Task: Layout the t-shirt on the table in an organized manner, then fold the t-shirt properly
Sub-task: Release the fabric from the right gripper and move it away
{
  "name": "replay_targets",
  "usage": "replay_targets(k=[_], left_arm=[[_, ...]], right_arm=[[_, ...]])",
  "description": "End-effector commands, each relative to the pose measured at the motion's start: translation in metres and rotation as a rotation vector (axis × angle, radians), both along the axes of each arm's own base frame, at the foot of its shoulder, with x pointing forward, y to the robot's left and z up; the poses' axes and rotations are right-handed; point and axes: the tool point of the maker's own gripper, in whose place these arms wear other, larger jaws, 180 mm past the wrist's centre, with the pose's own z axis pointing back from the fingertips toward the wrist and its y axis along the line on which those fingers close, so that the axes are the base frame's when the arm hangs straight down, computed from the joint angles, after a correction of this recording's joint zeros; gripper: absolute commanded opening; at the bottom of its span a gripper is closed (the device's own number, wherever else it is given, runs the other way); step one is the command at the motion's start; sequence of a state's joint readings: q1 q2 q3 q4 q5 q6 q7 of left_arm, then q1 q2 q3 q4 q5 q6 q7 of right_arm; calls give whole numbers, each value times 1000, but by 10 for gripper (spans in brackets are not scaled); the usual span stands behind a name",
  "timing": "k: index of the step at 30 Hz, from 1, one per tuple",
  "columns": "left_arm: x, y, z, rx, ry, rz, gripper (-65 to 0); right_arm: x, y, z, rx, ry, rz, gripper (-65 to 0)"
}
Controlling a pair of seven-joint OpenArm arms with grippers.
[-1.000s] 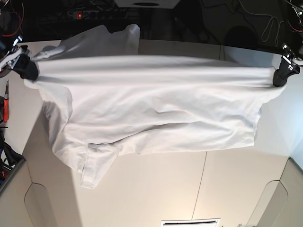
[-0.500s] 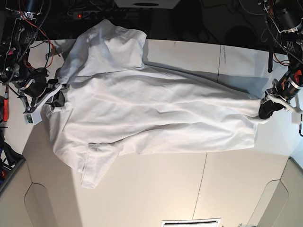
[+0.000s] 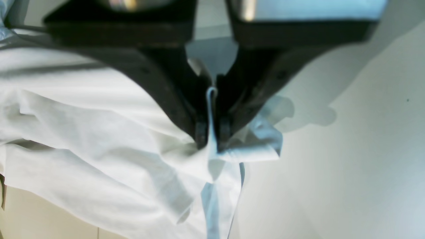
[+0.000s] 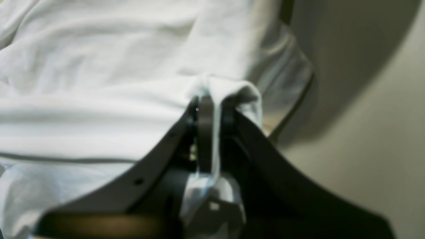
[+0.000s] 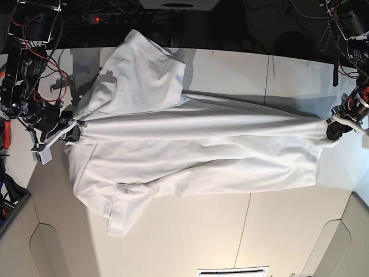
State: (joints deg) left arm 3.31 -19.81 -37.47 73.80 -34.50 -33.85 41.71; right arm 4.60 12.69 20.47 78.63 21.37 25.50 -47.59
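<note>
Pale worktop (image 5: 288, 231) carries the t-shirt (image 5: 196, 150), stretched between left hand (image 5: 333, 131) and right hand (image 5: 72, 134), both clamped on its cloth: layout step, next lowering it flat and releasing.

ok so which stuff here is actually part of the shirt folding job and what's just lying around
Part of the job:
- t-shirt, stretched between both arms
- table under it
- left gripper, fingers shut on one shirt edge
- right gripper, fingers shut on the opposite edge

Just lying about:
- red-handled tool off the table's edge
- power strip with a red light, behind the table
- loose cables by the arms
</note>
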Motion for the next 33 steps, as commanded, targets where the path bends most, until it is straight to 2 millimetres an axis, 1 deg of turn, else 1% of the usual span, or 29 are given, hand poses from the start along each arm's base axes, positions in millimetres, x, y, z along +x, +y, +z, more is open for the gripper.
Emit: replay_targets(k=[1, 6, 8, 9, 10, 11, 17, 19, 22, 25, 27, 30, 33], left_arm=[[9, 14, 19, 33, -59, 24, -650], [9, 14, 19, 33, -61, 25, -650], [9, 14, 19, 33, -61, 25, -524], [9, 14, 19, 33, -61, 25, -470], [10, 14, 19, 33, -61, 25, -435], [10, 14, 19, 33, -61, 25, -421], [10, 14, 19, 33, -62, 25, -421], [10, 14, 19, 34, -61, 25, -421], [9, 15, 19, 35, -61, 25, -421], [10, 15, 20, 36, -68, 28, -421], [10, 15, 21, 37, -73, 29, -421], [11, 15, 21, 31, -77, 30, -421], [11, 14, 23, 21, -85, 32, -421]], right_arm=[[14, -10, 15, -23, -58, -13, -650], [14, -9, 15, -19, -60, -12, -650], [14, -9, 15, -19, -60, -12, -494], [14, -9, 15, -19, -60, -12, -437], [14, -9, 15, -19, -60, -12, -406], [14, -9, 15, -19, -60, -12, -401], [15, -8, 16, -12, -64, -13, -402], [20, -13, 22, -23, -93, -18, -402], [35, -32, 41, -71, -146, -27, -402], [49, -55, 70, -117, -208, -48, -402], [54, -64, 88, -126, -240, -57, -402], [52, -62, 107, -92, -257, -51, -422], [44, -46, 115, -47, -251, 6, -454]])
